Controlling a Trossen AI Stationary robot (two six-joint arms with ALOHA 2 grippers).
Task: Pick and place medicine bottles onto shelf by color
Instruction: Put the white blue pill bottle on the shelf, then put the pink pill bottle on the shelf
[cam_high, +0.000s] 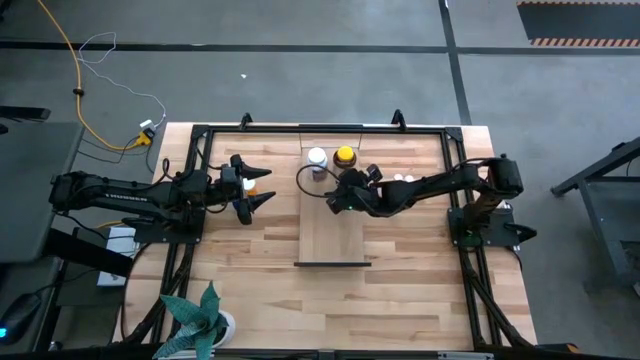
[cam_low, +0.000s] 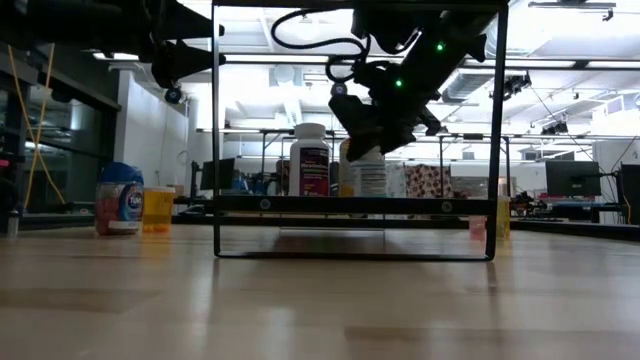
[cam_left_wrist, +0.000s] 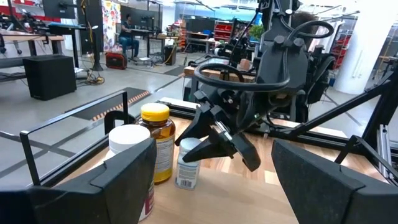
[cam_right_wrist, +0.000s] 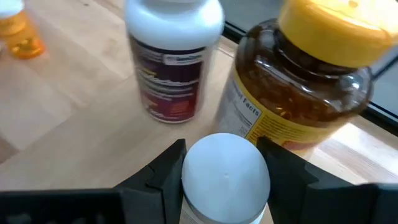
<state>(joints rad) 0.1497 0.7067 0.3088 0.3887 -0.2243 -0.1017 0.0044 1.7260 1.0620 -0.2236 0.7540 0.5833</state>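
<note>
Grips the small white bottle (cam_right_wrist: 227, 171) with the right gripper (cam_left_wrist: 217, 146), fingers narrow on either side of its cap, over the far end of the shelf (cam_high: 335, 240); cannot tell whether its base already rests on the wood. Stands just beside the amber bottle (cam_right_wrist: 311, 93) with the yellow cap and near the large white bottle (cam_right_wrist: 173, 59), both at the shelf's far edge. Likely trouble: brushing the amber bottle when opening the fingers or lifting away, given so little room, and tipping it off the far edge. Also a risk of toppling the small bottle if let go while tilted or above the wood. Leaves the left gripper (cam_high: 255, 196) waiting with fingers wide apart toward the table's left side, well clear of the shelf.
</note>
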